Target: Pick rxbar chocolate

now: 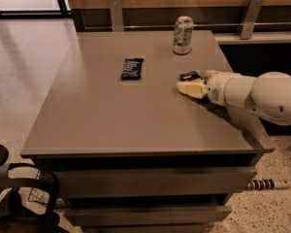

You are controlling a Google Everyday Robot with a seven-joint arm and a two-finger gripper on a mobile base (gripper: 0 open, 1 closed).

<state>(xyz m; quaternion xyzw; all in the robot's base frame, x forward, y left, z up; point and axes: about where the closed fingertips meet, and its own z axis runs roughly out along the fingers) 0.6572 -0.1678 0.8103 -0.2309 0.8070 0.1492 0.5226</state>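
The rxbar chocolate (189, 75) is a black wrapped bar lying flat on the grey table (126, 115), right of centre. Only its left end shows; the rest is hidden behind my gripper. My gripper (193, 86) is cream-coloured on a white arm that reaches in from the right. It sits low over the table, right at the bar's near side. A shorter, wider dark blue wrapped bar (132, 68) lies to the left of it, apart from the gripper.
A green and white drink can (183, 35) stands upright near the table's far edge, behind the gripper. A wooden wall with metal brackets runs behind the table. A dark chair (19, 198) stands at the lower left on the floor.
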